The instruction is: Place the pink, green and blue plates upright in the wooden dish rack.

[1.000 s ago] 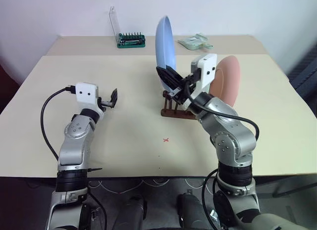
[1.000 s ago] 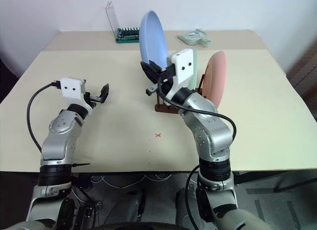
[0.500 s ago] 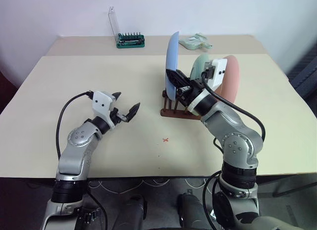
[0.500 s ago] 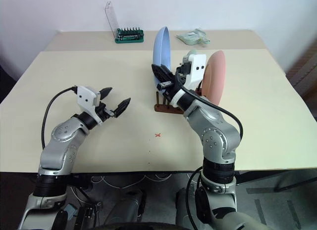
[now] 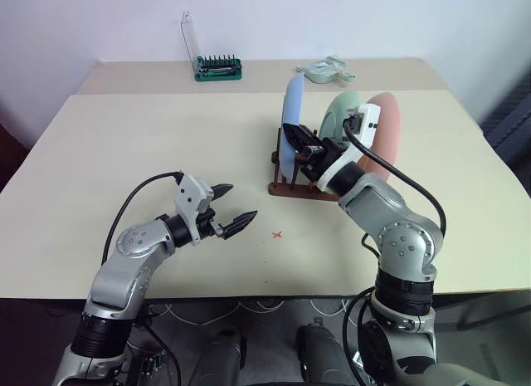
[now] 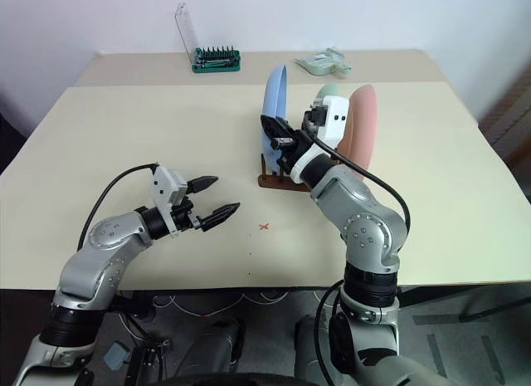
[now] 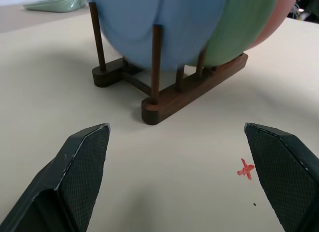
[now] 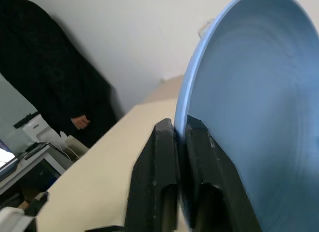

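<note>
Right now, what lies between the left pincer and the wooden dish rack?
Bare tabletop, with only a small red cross mark off to one side. The left wrist view shows it, between the left pincer and the wooden dish rack.

Plates: three, one blue plate (image 5: 293, 124), one green plate (image 5: 338, 116), one pink plate (image 5: 387, 130). All three in one wooden dish rack (image 5: 294, 189).
Grippers: two, left gripper (image 5: 234, 207) and right gripper (image 5: 295, 139), each with two black fingers.
Green bit case (image 5: 219, 67) with clear lid: one, at far edge.
Pale green bundle (image 5: 327, 70) near it: one; contents unclear.
Red cross mark (image 5: 278, 235) on table (image 5: 124, 153): one.
</note>
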